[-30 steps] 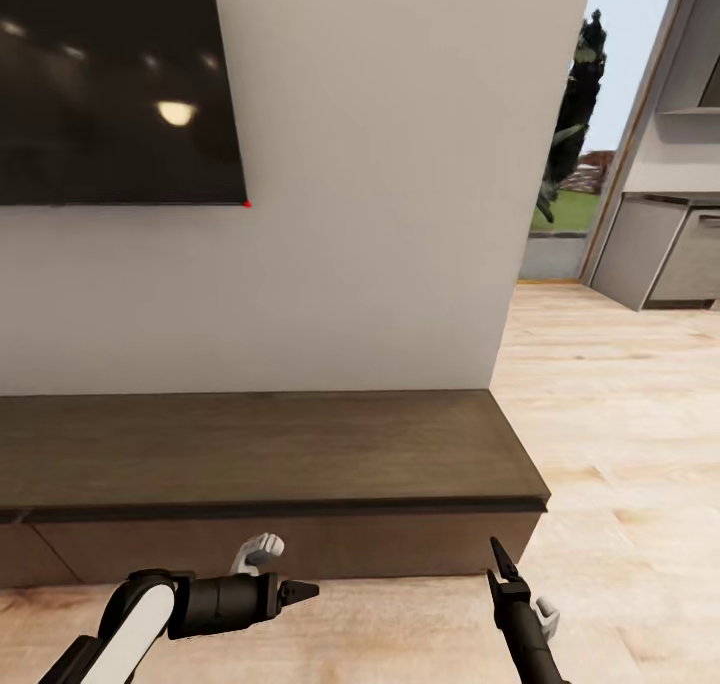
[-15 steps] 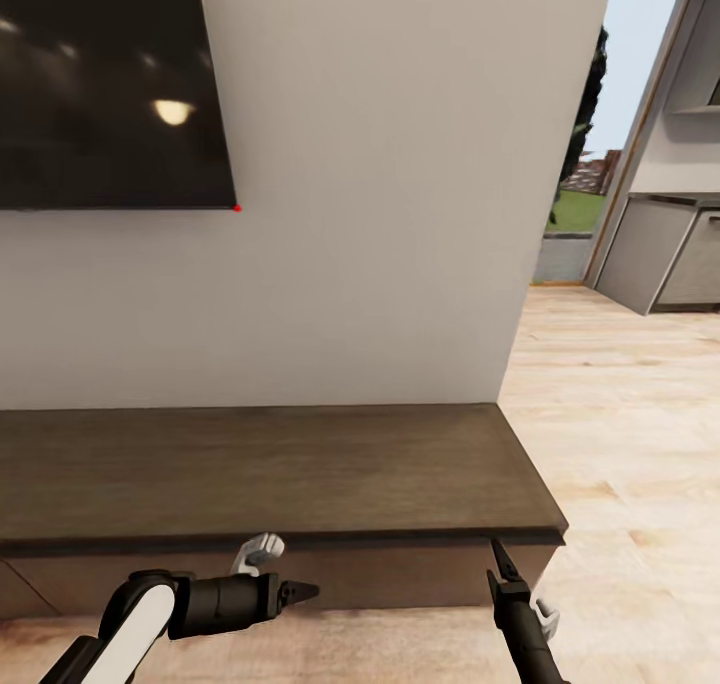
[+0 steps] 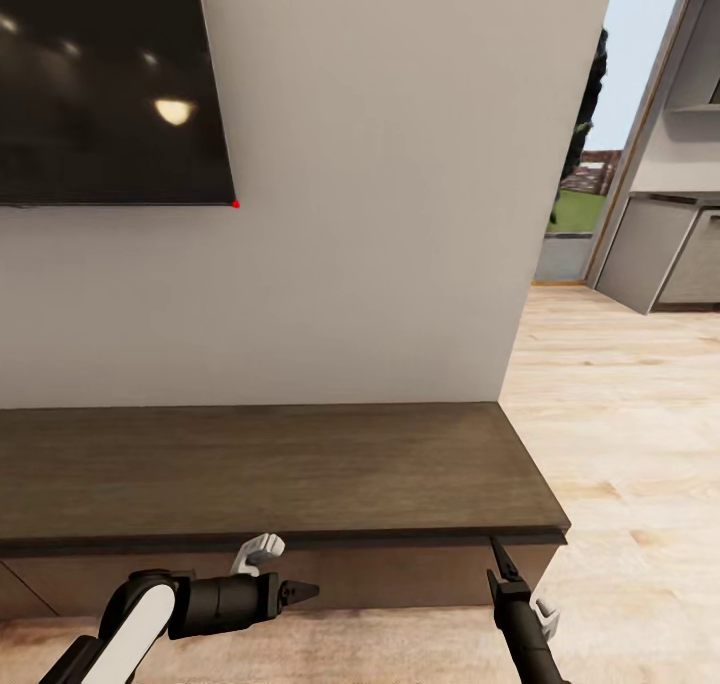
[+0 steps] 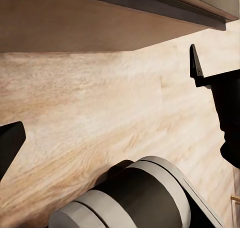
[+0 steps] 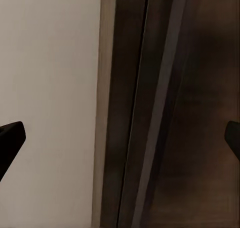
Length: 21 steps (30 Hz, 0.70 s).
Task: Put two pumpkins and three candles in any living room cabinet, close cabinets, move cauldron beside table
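Two empty hands hang low before the cabinet (image 3: pixel 270 464): both spread wide, probably readied for its closed drawers (nothing rests on top). Television (image 3: pixel 100 84) hangs above.

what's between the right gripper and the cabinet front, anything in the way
Nothing visible. In the head view the right gripper points up just before the right end of the cabinet, with only bare wood floor nearby. The right wrist view shows open fingers framing the cabinet's dark edge, unobstructed.
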{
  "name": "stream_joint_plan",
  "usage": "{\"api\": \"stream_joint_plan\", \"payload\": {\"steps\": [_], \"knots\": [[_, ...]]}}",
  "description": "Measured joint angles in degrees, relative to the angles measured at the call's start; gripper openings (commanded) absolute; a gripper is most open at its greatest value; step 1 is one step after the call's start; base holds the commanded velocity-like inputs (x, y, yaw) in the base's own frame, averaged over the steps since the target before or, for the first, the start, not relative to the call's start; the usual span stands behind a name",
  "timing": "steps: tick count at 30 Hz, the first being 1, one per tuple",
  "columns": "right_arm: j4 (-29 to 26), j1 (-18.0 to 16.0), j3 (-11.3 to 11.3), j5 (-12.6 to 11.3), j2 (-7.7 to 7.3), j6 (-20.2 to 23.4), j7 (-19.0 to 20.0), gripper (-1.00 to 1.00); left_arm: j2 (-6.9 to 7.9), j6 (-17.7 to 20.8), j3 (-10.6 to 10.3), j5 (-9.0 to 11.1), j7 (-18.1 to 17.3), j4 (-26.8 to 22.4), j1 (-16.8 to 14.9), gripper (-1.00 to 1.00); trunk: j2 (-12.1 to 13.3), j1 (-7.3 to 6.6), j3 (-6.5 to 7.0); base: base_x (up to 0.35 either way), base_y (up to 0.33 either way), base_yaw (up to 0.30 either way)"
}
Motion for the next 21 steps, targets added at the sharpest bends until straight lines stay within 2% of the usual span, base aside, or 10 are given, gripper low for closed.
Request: {"api": "stream_joint_plan", "payload": {"steps": [3,11,21], "knots": [[0.0,0.0,0.0,0.0,0.0,0.0,0.0,1.0,0.0,0.0,0.0,0.0,0.0,0.0,0.0,1.0,0.0,0.0,0.0,0.0,0.0,0.0],[0.0,0.0,0.0,0.0,0.0,-0.1,0.0,1.0,0.0,0.0,-0.1,0.0,0.0,0.0,0.0,1.0,-3.2,1.75,-1.43,0.0,0.0,0.0],[0.0,0.0,0.0,0.0,0.0,-0.1,0.0,1.0,0.0,0.0,-0.1,0.0,0.0,0.0,0.0,1.0,-3.2,1.76,-1.44,0.002,0.0,0.0]]}}
